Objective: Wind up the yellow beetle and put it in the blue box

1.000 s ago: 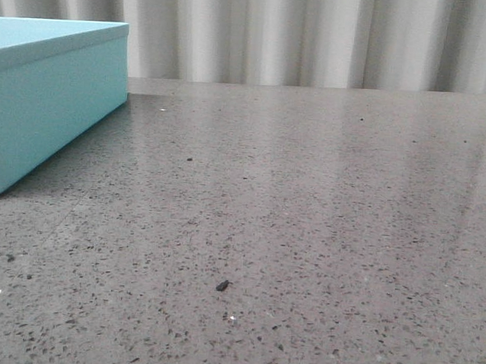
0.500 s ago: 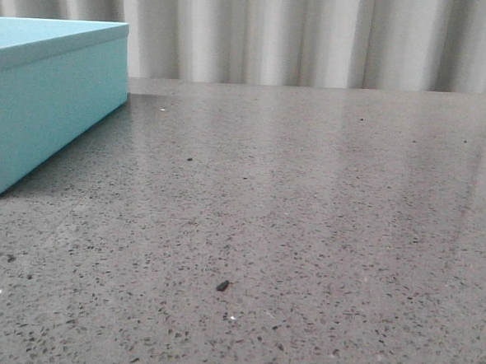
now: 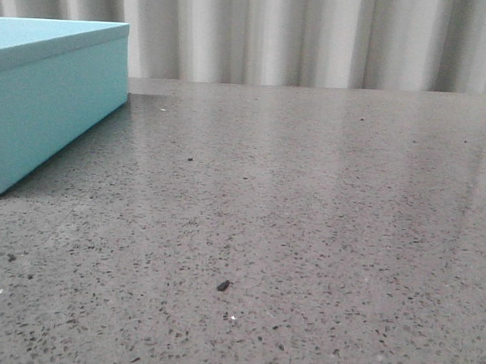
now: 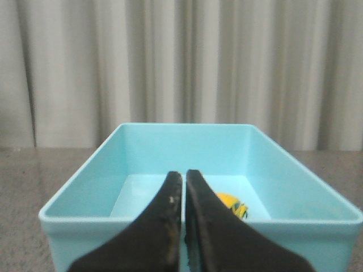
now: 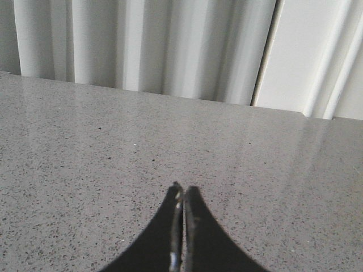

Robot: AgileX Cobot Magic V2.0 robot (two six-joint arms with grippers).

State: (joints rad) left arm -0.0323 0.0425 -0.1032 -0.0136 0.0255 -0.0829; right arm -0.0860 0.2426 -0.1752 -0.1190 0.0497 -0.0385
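The blue box (image 3: 41, 104) stands at the far left of the table in the front view; its inside is hidden there. In the left wrist view the box (image 4: 142, 147) is open-topped, and the yellow beetle (image 4: 231, 204) lies on its floor, partly hidden behind my fingers. My left gripper (image 4: 184, 177) is shut and empty, held above the box's near rim. My right gripper (image 5: 184, 190) is shut and empty over bare grey table. Neither gripper shows in the front view.
The speckled grey stone tabletop (image 3: 307, 219) stretches to the right of the box. A small dark speck (image 3: 222, 285) lies near the front. A pleated white curtain (image 3: 302, 33) hangs behind the table's far edge.
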